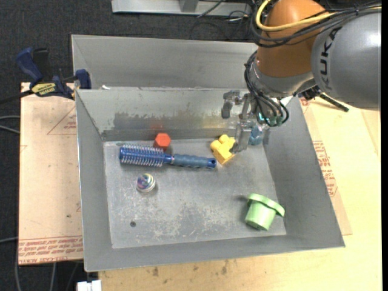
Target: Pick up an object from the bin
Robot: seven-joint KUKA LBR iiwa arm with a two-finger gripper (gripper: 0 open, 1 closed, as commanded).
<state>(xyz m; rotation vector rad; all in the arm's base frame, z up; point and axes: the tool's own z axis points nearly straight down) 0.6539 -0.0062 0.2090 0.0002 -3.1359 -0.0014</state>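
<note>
Hanging low near the back-right corner of the bin (94,162), the hand (245,139) sits just beside a yellow block (222,148); whether it is apart or together I cannot tell. A blue hairbrush (163,157) lies left of the block, a green cup (262,211) well apart near the front edge, bare floor between

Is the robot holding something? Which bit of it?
Cannot tell: the gripper is right beside the yellow block near the back wall.
</note>
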